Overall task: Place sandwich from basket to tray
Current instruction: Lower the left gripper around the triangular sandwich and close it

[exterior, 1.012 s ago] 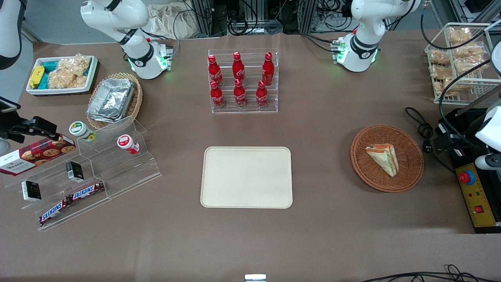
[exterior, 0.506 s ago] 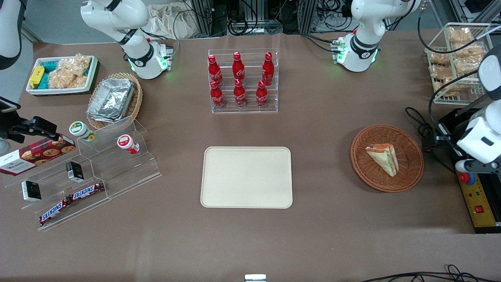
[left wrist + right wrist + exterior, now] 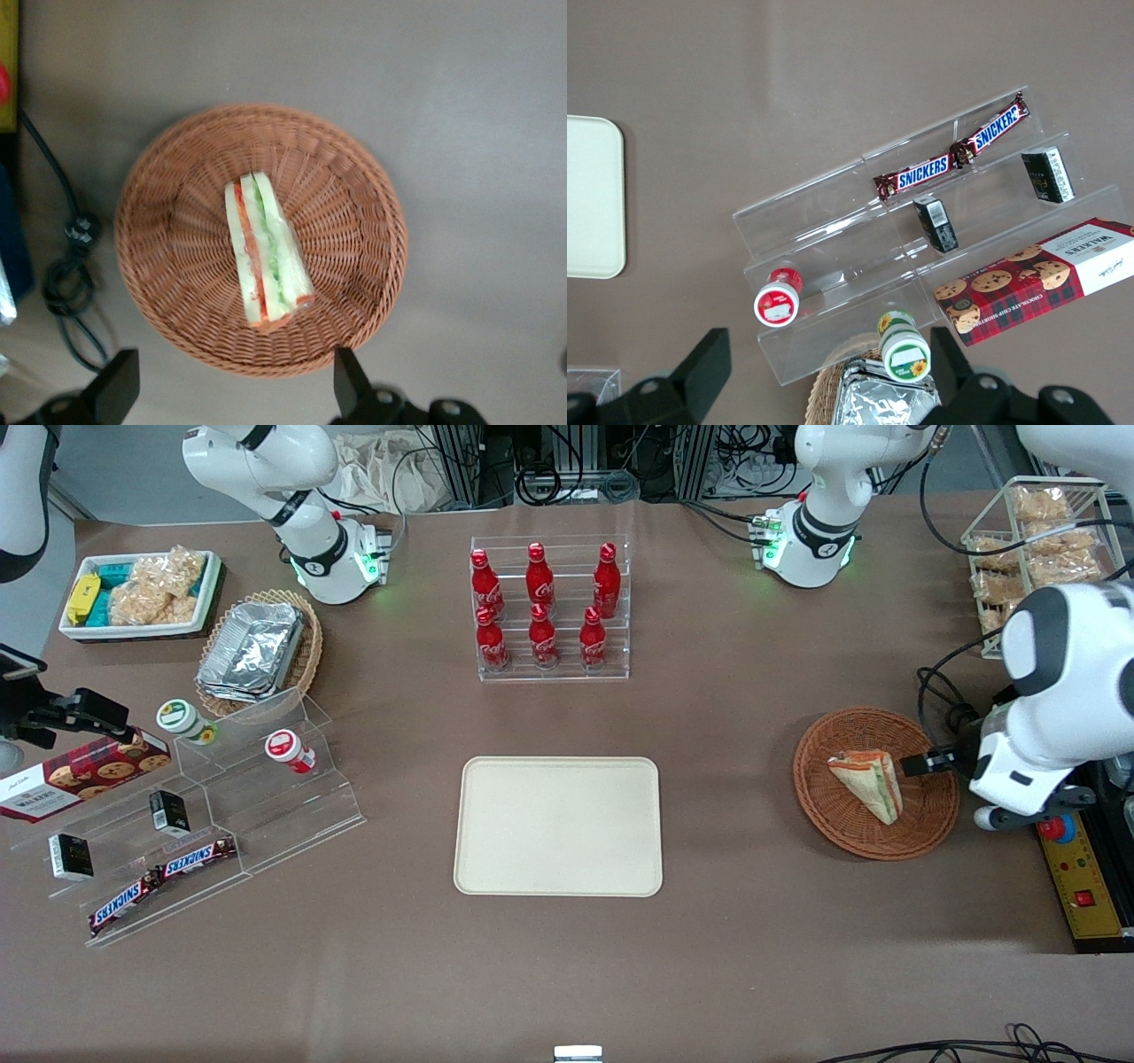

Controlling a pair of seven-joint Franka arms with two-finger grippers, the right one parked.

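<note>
- Where print is legible: two Snickers bars on the lowest step of the clear stepped riser, a red tartan Walkers cookie box on an upper step, and six red Coca-Cola bottles in two rows in the clear rack.
- Containers: tan wicker basket holds foil containers; white bin holds snack packets; wire rack toward the working arm's end holds bagged snacks.
- Sandwich lies in the round basket, roughly centred, filling edge showing green, orange, red in the wrist view.
- Tray is bare, well apart from that basket.
- Gripper hovers above the basket rim at the working arm's end, fingers spread wide, holding nothing, clear of the sandwich.
</note>
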